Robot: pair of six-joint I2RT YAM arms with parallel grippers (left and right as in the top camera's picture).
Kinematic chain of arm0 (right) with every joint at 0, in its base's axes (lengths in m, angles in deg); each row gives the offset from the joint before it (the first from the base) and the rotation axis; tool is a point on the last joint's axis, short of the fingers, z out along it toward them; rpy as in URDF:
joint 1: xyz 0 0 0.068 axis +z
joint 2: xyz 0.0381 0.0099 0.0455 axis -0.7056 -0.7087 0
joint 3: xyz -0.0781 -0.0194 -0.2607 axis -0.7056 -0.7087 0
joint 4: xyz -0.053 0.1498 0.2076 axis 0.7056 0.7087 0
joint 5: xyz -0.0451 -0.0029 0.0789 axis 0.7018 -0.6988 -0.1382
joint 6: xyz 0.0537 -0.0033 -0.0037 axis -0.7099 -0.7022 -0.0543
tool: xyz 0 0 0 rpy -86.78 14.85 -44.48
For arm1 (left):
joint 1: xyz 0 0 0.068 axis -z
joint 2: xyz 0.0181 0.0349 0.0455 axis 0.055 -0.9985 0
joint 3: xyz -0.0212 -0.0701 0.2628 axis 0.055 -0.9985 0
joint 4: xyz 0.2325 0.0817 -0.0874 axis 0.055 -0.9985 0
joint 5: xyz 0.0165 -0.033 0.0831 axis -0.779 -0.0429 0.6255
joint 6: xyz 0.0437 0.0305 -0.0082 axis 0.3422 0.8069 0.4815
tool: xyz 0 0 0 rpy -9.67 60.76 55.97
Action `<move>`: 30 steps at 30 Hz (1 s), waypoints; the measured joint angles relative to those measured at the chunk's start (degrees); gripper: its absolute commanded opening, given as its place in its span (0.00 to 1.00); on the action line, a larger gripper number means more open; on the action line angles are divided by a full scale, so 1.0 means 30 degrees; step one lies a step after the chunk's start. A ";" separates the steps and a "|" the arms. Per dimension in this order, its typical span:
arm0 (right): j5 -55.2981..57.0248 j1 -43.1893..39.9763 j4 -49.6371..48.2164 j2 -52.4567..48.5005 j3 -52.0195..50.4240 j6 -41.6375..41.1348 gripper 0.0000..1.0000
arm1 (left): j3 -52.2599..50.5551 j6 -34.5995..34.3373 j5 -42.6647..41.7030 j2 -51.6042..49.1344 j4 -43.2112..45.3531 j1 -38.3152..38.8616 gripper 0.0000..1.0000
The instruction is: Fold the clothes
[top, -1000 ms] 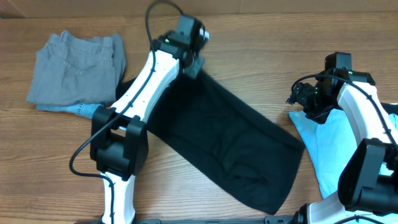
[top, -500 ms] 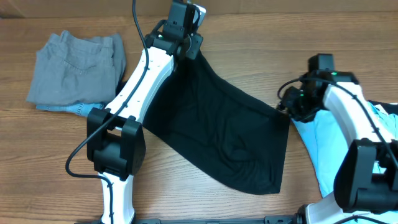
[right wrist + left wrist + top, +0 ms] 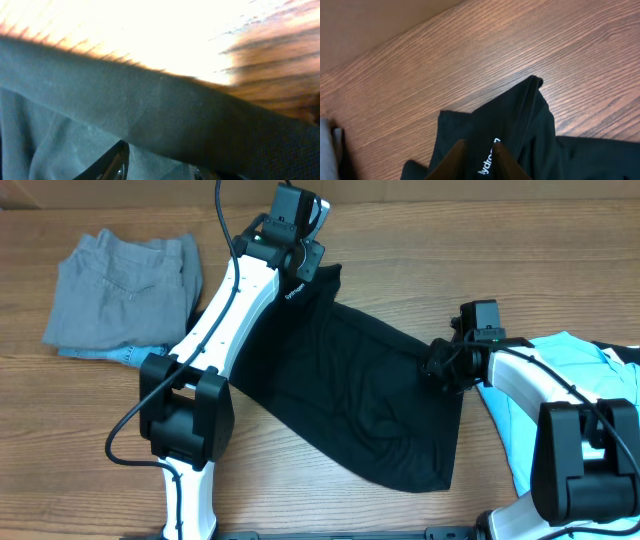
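The black shirt lies 11 to 5 o'clock; left tool clamps its 12 o'clock corner, right tool is closing on its 3 o'clock edge.

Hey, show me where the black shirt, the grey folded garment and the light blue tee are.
black shirt point(image 3: 370, 410), overhead view, middle of the spread fabric.
grey garment point(image 3: 120, 285), overhead view, centre of its top layer.
light-blue tee point(image 3: 503, 425), overhead view, bare patch near its left edge.
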 measured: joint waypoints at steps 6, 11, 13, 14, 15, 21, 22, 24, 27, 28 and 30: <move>-0.0015 -0.0022 -0.0539 0.0080 -0.0415 -0.0350 0.04 | 0.0000 0.0000 0.0007 0.0000 -0.0750 0.0000 0.23; -0.0036 -0.0882 0.1683 0.0313 0.0576 -0.0423 0.04 | 0.0000 0.0000 0.0066 0.0000 -0.1144 -0.0015 0.24; -0.0029 -0.1399 0.2412 0.0831 0.1472 -0.0408 0.04 | 0.0000 0.0000 0.0066 0.0000 -0.1282 -0.0015 0.25; -0.0029 -0.1719 0.2448 0.1268 0.2149 -0.0401 0.04 | 0.0000 0.0000 0.0066 0.0000 -0.1311 -0.0015 0.25; -0.0029 -0.2098 0.2164 0.1785 0.3096 -0.0408 0.04 | 0.0000 0.0000 0.0066 0.0000 -0.1311 -0.0015 0.25; 0.0991 -0.3264 -0.2871 0.2477 0.4575 -0.0423 0.04 | 0.0000 -0.0022 0.0066 0.0000 -0.1537 -0.0015 0.31; 0.1537 -0.3286 -0.3548 0.2404 0.4575 -0.0408 0.04 | 0.0000 -0.0044 0.0066 0.0000 -0.1727 -0.0015 0.33; 0.3067 -0.3286 -0.5246 0.2127 0.4590 -0.0393 0.07 | 0.0000 -0.0087 0.0058 0.0000 -0.2113 -0.0015 0.38; 0.4860 -0.3381 -0.6171 0.1647 0.4590 -0.0211 0.07 | 0.0000 -0.0153 0.0066 0.0000 -0.2761 -0.0015 0.48; 0.5297 -0.3526 -0.5974 0.1523 0.4590 -0.0182 0.07 | 0.0000 -0.0175 0.0066 0.0000 -0.2980 -0.0029 0.52; 0.5858 -0.4080 -0.5428 0.1413 0.4590 -0.0219 0.07 | 0.0000 -0.0175 0.0051 0.0000 -0.3279 -0.0109 0.61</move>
